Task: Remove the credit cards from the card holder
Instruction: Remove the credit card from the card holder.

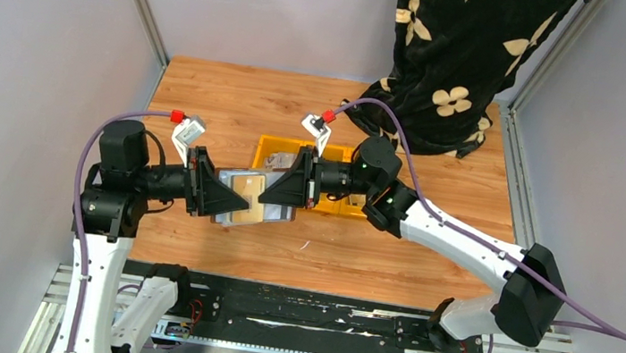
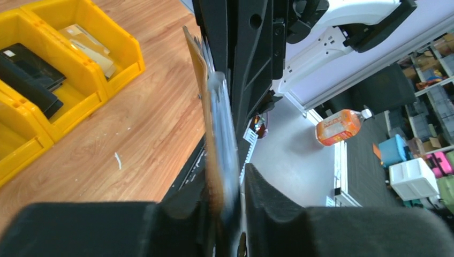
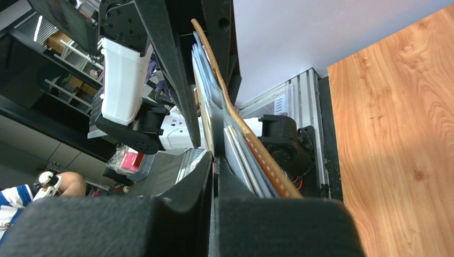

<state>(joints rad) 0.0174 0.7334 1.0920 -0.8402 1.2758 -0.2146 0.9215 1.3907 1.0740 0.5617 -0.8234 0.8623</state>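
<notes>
**Grasp geometry, left to right**

1. Left pincer (image 2: pixel 227 184): slightly open around the near edge of the card holder (image 2: pixel 201 107). Its wrist view shows brown leather and clear sleeves between the two fingers. This arm serves as the anchor.

2. Card holder: held open in the air above the worktop (image 2: pixel 144 123), touching neither it nor the yellow tray (image 2: pixel 126 51) behind. Its long axis runs left to right, from one pincer straight to the other. Both wrist cameras therefore see it edge-on.

3. Right pincer (image 3: pixel 214 168): pressed together on a thin sheet at the holder's opposite edge. By its colour the sheet reads as a tan credit card (image 3: pixel 205 126). The leather cover passes to one side of the fingers, outside the grip (whether a sleeve layer is also caught cannot be told from these views).

4. Controlling relation: the card lies across the holder's long axis, and the right pincer is on its free edge. Withdrawal should therefore follow that axis, away from the left pincer. A pull off-axis would likely bend the card against its sleeve or drag the holder out of the anchor.

5. Black cards (image 2: pixel 27 61) lie in one tray compartment.
</notes>
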